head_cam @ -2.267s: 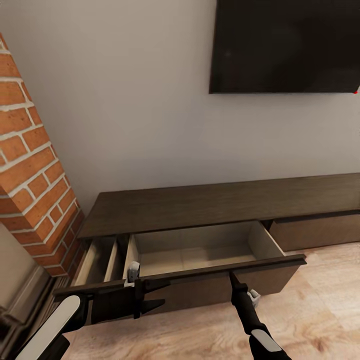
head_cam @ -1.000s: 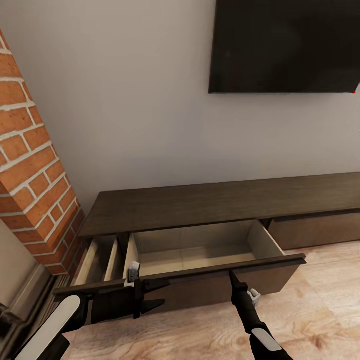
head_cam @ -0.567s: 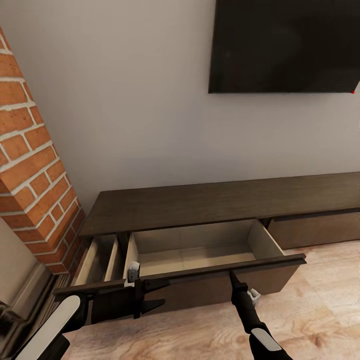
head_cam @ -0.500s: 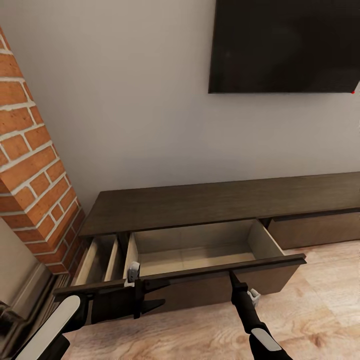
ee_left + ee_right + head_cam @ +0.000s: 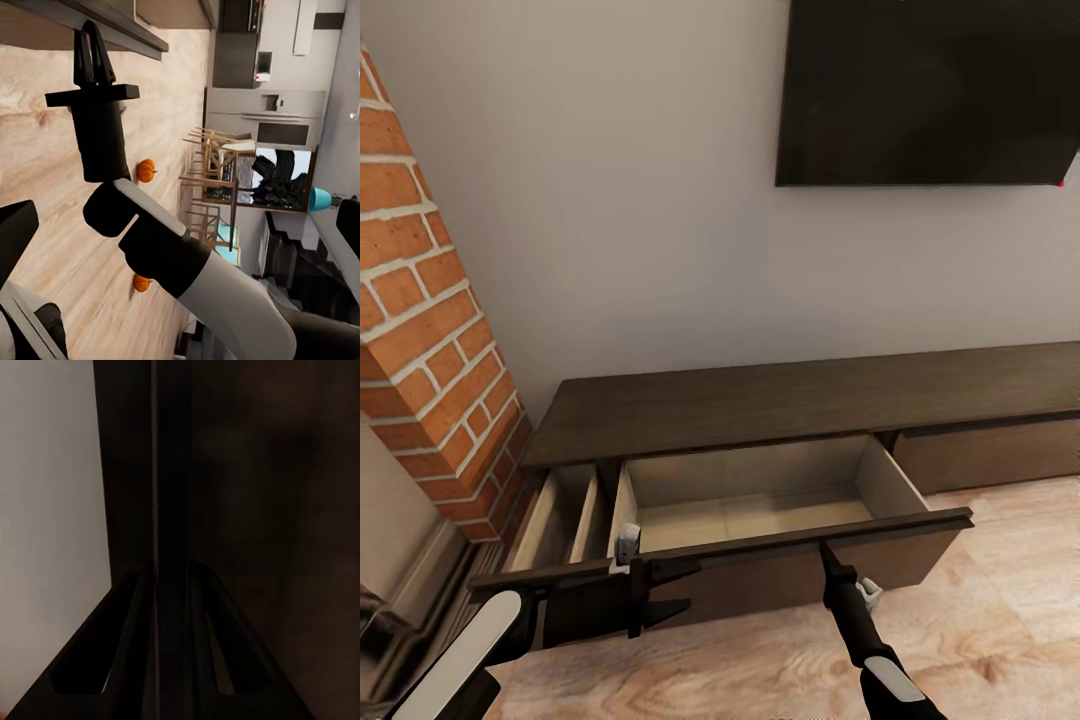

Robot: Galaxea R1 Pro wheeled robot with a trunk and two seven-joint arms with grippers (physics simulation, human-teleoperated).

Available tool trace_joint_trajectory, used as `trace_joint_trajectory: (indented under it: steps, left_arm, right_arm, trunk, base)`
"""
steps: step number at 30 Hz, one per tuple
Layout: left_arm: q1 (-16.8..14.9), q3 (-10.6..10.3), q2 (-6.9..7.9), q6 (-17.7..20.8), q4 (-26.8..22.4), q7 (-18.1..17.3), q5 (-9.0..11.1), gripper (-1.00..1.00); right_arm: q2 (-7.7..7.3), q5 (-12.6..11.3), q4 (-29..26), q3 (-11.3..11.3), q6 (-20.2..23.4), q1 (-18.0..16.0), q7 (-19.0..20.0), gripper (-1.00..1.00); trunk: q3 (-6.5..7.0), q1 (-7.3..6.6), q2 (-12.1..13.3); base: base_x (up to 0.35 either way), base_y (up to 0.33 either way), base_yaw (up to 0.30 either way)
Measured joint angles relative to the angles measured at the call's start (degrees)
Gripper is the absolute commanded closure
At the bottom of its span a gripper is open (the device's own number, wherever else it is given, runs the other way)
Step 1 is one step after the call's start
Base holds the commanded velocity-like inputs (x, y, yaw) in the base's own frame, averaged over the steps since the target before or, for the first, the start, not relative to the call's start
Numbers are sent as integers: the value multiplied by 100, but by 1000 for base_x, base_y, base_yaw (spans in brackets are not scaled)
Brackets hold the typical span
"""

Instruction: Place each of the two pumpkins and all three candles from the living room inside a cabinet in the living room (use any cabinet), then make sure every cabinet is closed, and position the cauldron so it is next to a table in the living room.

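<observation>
The cabinet (image 5: 780, 405) is a long, low, dark-brown console standing against the off-white wall, between the red-brick fireplace (image 5: 430, 330) and the area below the black wall TV (image 5: 930, 90). Two of its drawers are standing pulled out: a narrow one (image 5: 560, 505) at the left and a wide one (image 5: 760, 495) beside it, both showing pale beige insides with nothing in them.

The left gripper (image 5: 675, 590) is hovering just in front of the wide drawer's dark front panel, its fingers spread apart. The right gripper (image 5: 823, 550) is pointing up at the same panel's top edge, its fingers slightly apart; whether they touch the panel cannot be told.

In the left wrist view, two pumpkins (image 5: 146, 170) (image 5: 140, 283), small and orange, are lying on the wood-plank floor (image 5: 45, 150), well apart from both grippers.
</observation>
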Motion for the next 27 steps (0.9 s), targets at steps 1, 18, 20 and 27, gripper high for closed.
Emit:
trace_joint_trajectory:
  steps: [1, 18, 20, 27]
  left_arm:
    - [1, -2, 0, 0, 0, 0, 0, -100]
    - [2, -25, 0, 0, 0, 4, -1, -100]
    - [2, -23, 0, 0, 0, 2, 0, -100]
    - [1, -31, 0, 0, 0, 4, 0, -100]
  right_arm:
    - [1, 0, 0, -3, 0, 1, 2, 100]
    - [-28, -3, -7, 5, 120, 2, -4, 100]
    - [-45, -8, -7, 22, 166, 2, -4, 100]
    - [-34, 2, -8, -16, 160, -1, -10, 100]
  trunk:
    - [0, 0, 0]
    - [0, -1, 0]
    - [0, -1, 0]
    - [0, 1, 0]
  base:
    - [-18, 0, 0]
    - [-2, 0, 0]
    - [0, 0, 0]
    - [-46, 0, 0]
